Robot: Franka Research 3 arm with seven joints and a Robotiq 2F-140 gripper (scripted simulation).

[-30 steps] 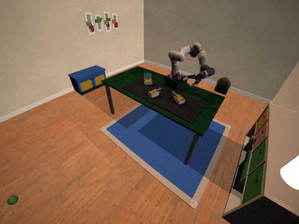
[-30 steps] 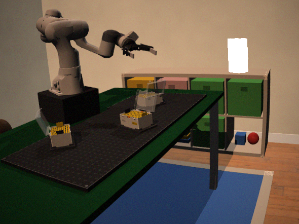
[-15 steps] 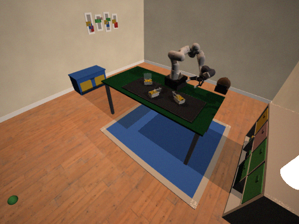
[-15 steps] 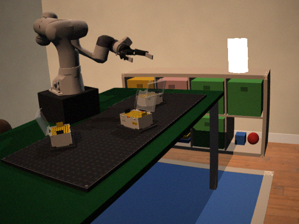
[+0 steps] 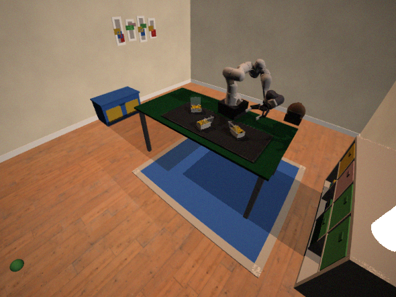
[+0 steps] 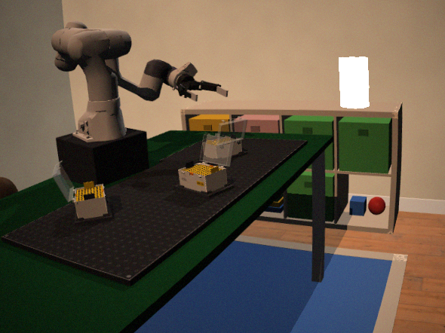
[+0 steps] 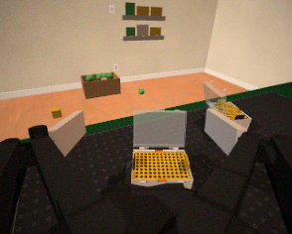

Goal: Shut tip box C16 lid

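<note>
Three tip boxes stand on the black mat, each with yellow tips and a clear lid raised. In the exterior view they are the near left box (image 6: 89, 201), the middle box (image 6: 204, 177) and the far box (image 6: 226, 143). I cannot read any ID sticker, so I cannot tell which is C16. My gripper (image 6: 209, 92) is open and empty, high in the air beyond the far box. In the wrist view the gripper (image 7: 144, 131) frames the far box (image 7: 161, 168), whose front wall faces me and whose lid stands upright. The middle box (image 7: 229, 111) shows behind my right finger pad.
The robot base block (image 6: 102, 158) stands on the green table beside the mat. A shelf with coloured bins (image 6: 294, 158) stands behind the table's far end. A brown crate with green balls (image 7: 100, 84) sits on the floor.
</note>
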